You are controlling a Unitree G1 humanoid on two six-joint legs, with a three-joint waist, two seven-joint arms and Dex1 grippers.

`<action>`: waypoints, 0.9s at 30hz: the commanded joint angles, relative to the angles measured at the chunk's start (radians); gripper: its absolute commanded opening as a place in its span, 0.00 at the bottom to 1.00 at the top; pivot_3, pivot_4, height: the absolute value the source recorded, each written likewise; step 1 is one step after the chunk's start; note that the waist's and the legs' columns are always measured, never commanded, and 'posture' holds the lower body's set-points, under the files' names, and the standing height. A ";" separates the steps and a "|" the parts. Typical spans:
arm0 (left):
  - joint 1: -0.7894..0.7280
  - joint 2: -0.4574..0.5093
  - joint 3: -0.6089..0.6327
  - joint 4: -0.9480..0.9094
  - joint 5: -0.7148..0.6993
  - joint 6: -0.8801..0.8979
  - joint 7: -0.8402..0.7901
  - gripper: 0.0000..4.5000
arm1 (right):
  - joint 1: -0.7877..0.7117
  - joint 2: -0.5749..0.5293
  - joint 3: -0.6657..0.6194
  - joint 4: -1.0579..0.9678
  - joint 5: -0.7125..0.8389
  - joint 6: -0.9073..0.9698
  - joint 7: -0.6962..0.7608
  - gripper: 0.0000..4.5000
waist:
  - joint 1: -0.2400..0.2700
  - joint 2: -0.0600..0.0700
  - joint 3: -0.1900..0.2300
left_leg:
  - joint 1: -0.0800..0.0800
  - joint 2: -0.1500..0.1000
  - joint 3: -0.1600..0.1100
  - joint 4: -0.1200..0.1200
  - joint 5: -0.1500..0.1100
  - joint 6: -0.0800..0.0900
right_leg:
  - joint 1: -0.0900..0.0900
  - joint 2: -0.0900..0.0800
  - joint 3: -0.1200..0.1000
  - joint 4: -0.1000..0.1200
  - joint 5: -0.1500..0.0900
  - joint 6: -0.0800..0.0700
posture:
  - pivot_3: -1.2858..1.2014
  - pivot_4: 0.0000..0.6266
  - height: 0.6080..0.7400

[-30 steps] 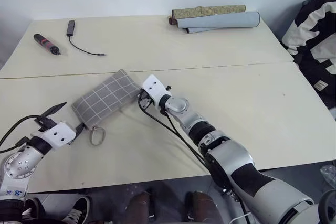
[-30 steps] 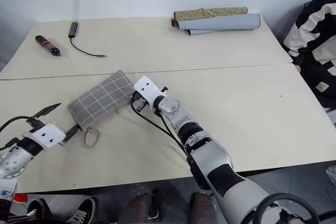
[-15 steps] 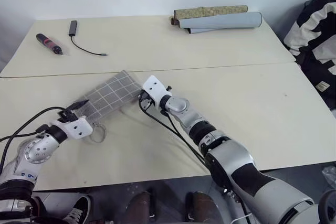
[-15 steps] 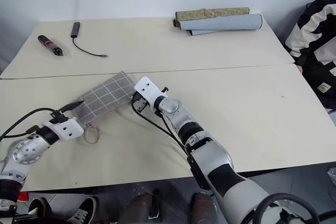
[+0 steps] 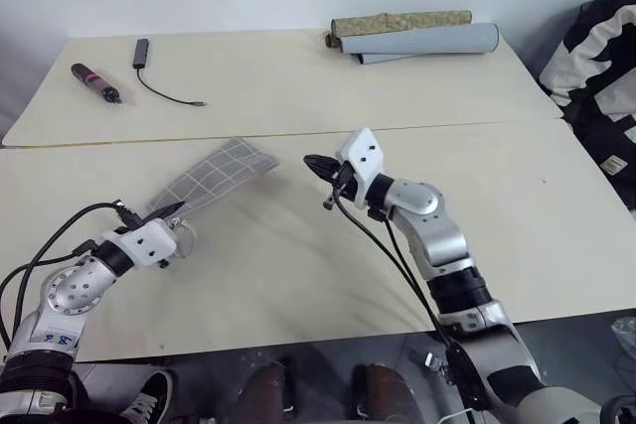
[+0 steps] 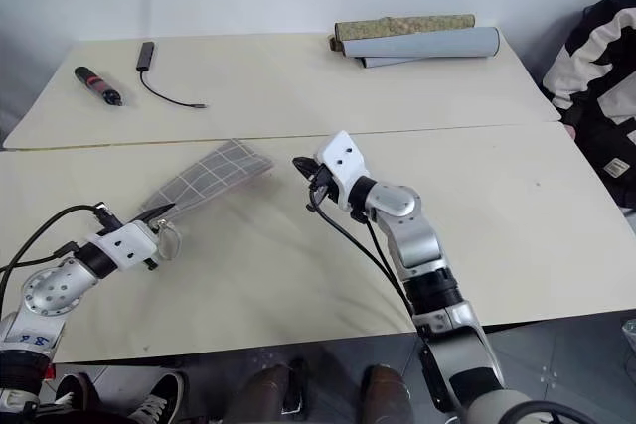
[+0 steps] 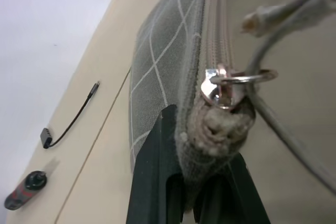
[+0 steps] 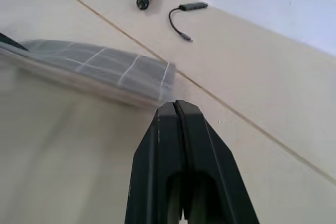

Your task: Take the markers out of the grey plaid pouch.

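The grey plaid pouch (image 5: pixel 217 175) stretches from the table's left front toward the middle and looks tipped partly onto its edge. My left gripper (image 5: pixel 164 215) is shut on its near end, beside the zip pull ring (image 7: pixel 231 78) and the small loop (image 5: pixel 185 234). In the left wrist view the fingers (image 7: pixel 163 156) pinch the pouch's (image 7: pixel 163 72) end, and the zip looks closed. My right gripper (image 5: pixel 312 163) is shut and empty, a short way right of the pouch's far end and raised off the table; its fingertips (image 8: pixel 176 109) point toward the pouch (image 8: pixel 100 66). The markers are hidden.
At the back left lie a black pen-like tool with a pink band (image 5: pixel 91 82) and a small adapter with a black cable (image 5: pixel 159 92). Rolled mats (image 5: pixel 417 37) rest at the back right. A black and white bag (image 5: pixel 601 67) sits beyond the table's right edge.
My left gripper went from open to shut on the pouch's near end, and the pouch tipped up. My right gripper drew away from the pouch's far end, to the right and upward.
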 commanded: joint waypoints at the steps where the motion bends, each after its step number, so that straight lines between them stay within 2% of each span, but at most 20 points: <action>1: -0.014 -0.043 -0.042 -0.070 0.008 0.076 -0.021 0.00 | 0.087 -0.071 -0.009 -0.215 0.169 0.203 0.116 0.09 | 0.008 0.000 0.000 | 0.000 0.000 -0.001 0.000 -0.001 -0.001 | 0.001 0.000 0.000 0.000 0.000 0.000 | 0.52 0.24 1.00; 2: -0.026 -0.056 -0.048 -0.095 0.009 0.111 -0.025 0.00 | 0.104 -0.082 -0.003 -0.256 0.197 0.249 0.121 0.13 | 0.012 -0.001 0.000 | 0.000 0.000 -0.001 0.001 -0.001 -0.001 | 0.001 0.000 0.000 0.000 0.000 0.000 | 0.52 0.24 1.00; 8: -0.082 -0.126 -0.137 -0.232 0.127 0.229 -0.022 0.00 | 0.190 -0.068 0.044 -0.385 0.353 0.539 0.083 0.60 | 0.026 -0.002 -0.001 | -0.002 0.000 0.000 0.005 -0.002 -0.001 | 0.000 0.000 -0.001 -0.001 0.001 -0.002 | 0.52 0.24 1.00; 12: -0.125 -0.180 -0.164 -0.289 0.165 0.321 -0.011 0.00 | 0.189 0.046 0.023 -0.346 0.364 0.579 -0.051 0.93 | 0.026 -0.003 -0.001 | -0.004 0.000 0.000 0.005 -0.003 -0.002 | 0.000 0.000 -0.002 -0.003 0.001 -0.002 | 0.52 0.24 1.00; 18: -0.155 -0.240 -0.214 -0.368 0.219 0.407 -0.010 0.00 | 0.168 0.125 0.003 -0.326 0.405 0.667 -0.144 0.93 | 0.026 -0.003 -0.002 | -0.005 0.000 -0.001 0.005 0.000 0.001 | 0.000 0.000 -0.002 -0.003 0.001 -0.002 | 0.52 0.24 1.00; 27: -0.192 -0.306 -0.284 -0.432 0.291 0.479 -0.008 0.00 | 0.157 0.130 0.026 -0.277 0.396 0.672 -0.161 0.93 | 0.024 -0.003 -0.002 | -0.005 0.000 0.000 0.005 0.000 0.002 | 0.000 0.001 -0.002 -0.004 0.001 -0.002 | 0.52 0.24 1.00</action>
